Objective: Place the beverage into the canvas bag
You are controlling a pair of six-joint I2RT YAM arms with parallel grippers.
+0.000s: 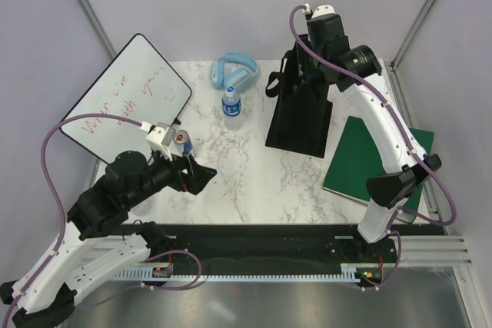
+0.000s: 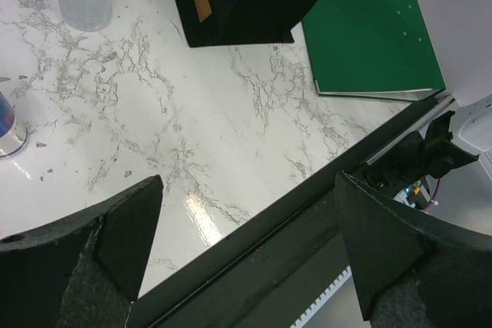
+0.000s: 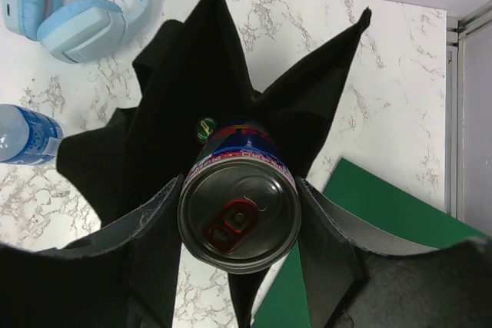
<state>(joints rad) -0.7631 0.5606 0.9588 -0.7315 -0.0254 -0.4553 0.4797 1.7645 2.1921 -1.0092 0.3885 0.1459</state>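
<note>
My right gripper (image 3: 240, 217) is shut on a blue and silver beverage can (image 3: 239, 203) with a red tab, seen top-on, its fingers (image 3: 327, 243) pressed on both sides. The can hangs over the open mouth of the black canvas bag (image 3: 184, 105), which stands upright at the back right of the table (image 1: 300, 117). A small green round thing (image 3: 204, 127) shows inside the bag. In the top view the right wrist (image 1: 327, 32) is above the bag's top. My left gripper (image 2: 250, 220) is open and empty, high over the table's left half.
A second can (image 1: 183, 140) stands by the left gripper. A water bottle (image 1: 231, 102) and blue headphones (image 1: 233, 73) are at the back centre. A whiteboard (image 1: 127, 97) lies at the left. A flat green book (image 1: 377, 159) lies right of the bag.
</note>
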